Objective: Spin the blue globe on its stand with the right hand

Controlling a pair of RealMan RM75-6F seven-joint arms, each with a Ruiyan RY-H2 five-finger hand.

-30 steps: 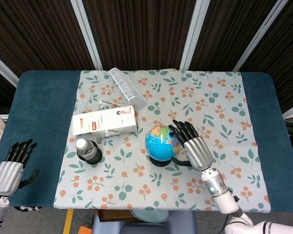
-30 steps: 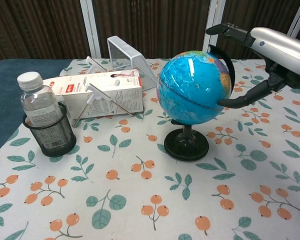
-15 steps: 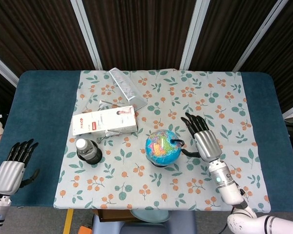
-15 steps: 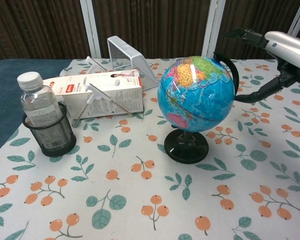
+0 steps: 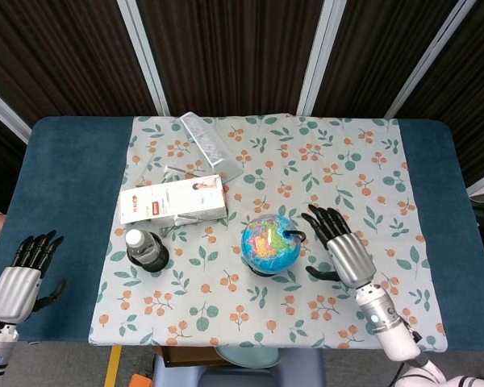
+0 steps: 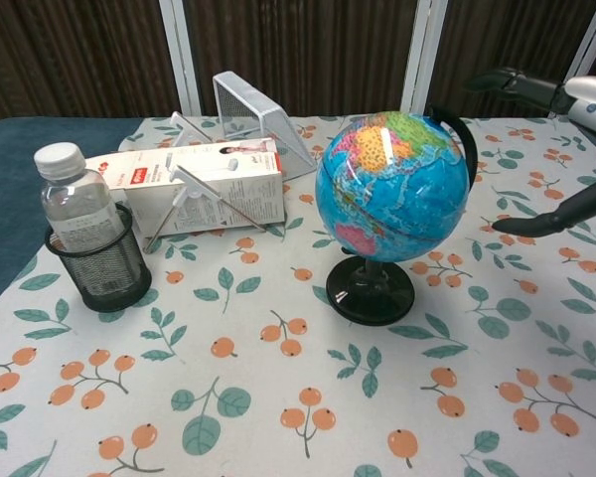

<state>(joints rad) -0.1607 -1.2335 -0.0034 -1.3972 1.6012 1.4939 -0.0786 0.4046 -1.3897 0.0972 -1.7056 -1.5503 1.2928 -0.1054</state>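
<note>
Since a second ago my right robot hand (image 5: 348,251) has pulled back off the globe (image 6: 392,201), and the map face has turned from mostly blue ocean to a patch of coloured land, so the ball did rotate. Nearest me in the chest view, the flowered cloth (image 6: 278,397) is bare, and the globe's black base (image 6: 371,291) sits on it in front of centre, ball upright on its stem. Right now the right robot hand is empty with its fingers spread, hanging just beside the globe on its right and clear of it; my left robot hand (image 5: 20,278) rests idle and open at the near left corner of the worktop (image 5: 73,185), well apart from everything. If I go back in for another flick, my worry is contact too low or too square on the ball: the base looks light, and a push instead of a glancing brush could slide it on the cloth or tip it. A thumb could also catch the black arc (image 6: 464,149). Further left, the water bottle (image 6: 74,204) in its mesh cup (image 6: 101,266) is safe, but the white carton (image 6: 199,191) and clear box (image 6: 258,119) behind lie in the toppling path.
</note>
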